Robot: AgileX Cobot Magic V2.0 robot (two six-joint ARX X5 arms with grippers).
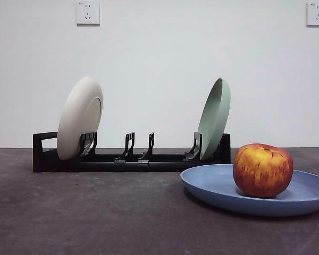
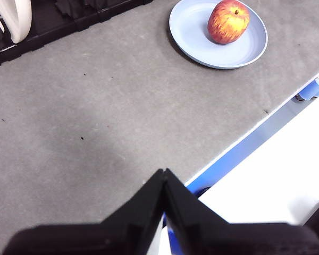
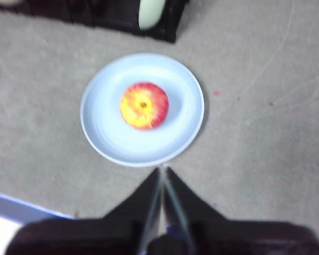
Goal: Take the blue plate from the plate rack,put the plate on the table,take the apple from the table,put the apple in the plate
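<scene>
With the apple [image 1: 262, 170] resting in the blue plate [image 1: 212, 183] on the surface [image 1: 85, 212], both tools, left tool [image 2: 164, 172] and right tool [image 3: 162, 170], sit pinched together and empty; the task looks complete, leaving only retreat.

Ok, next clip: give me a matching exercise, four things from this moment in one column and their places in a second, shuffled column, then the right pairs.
Things:
1. red and yellow round apple
2. wide matte blue plate
3. beige round plate
4. pale green round plate

Places:
A. upright in the long black plate rack, at the loop-handle end
B. flat on the dark grey table, in front of the rack
C. resting in the blue plate
D. upright in the rack, at the end nearest the blue plate

Pairs: 1-C, 2-B, 3-A, 4-D
</scene>
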